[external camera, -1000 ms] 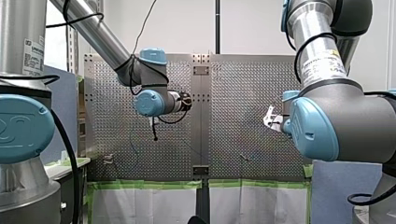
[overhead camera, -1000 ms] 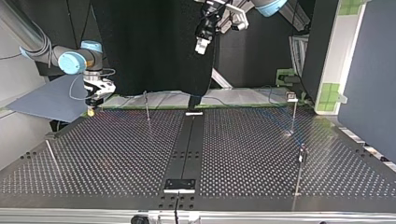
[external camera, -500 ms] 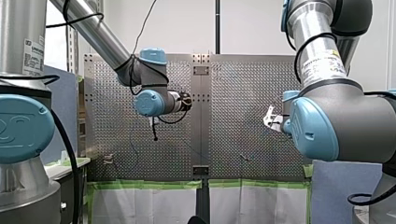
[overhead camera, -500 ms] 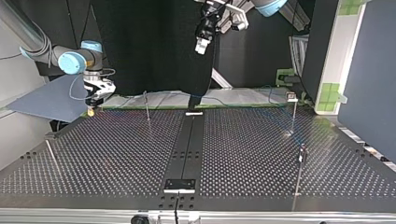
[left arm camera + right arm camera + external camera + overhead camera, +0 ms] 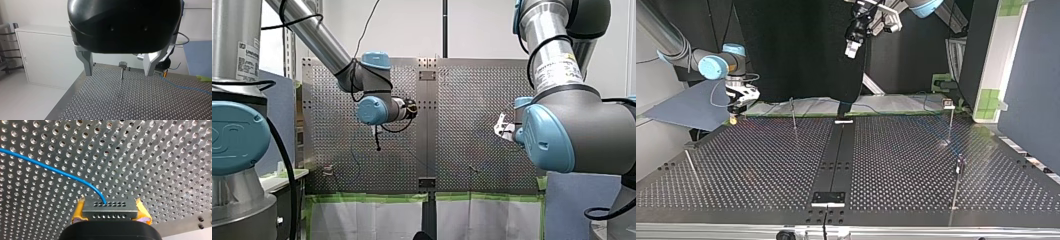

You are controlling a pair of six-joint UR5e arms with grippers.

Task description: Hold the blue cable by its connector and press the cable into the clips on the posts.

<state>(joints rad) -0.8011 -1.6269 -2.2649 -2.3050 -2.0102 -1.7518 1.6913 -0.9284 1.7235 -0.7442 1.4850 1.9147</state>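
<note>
In the right wrist view my right gripper (image 5: 110,206), with yellow pads, is shut on a grey connector (image 5: 110,213). The blue cable (image 5: 50,168) leaves the connector and curves away over the perforated table. In the top view my right gripper (image 5: 734,118) hangs low at the table's far left corner. My left gripper (image 5: 852,49) hovers high above the far middle. Its metal fingers (image 5: 86,62) stand open with nothing between them. A thin post with a clip (image 5: 122,67) stands ahead of my left gripper (image 5: 118,73), and the blue cable (image 5: 180,85) lies on the table beside it.
Several thin posts stand on the table in the top view: one near the far left (image 5: 793,114), one at the left edge (image 5: 691,167), two at the right (image 5: 950,120) (image 5: 958,175). A black strip (image 5: 836,155) runs down the table's middle. A white cabinet (image 5: 47,60) stands beyond the table edge.
</note>
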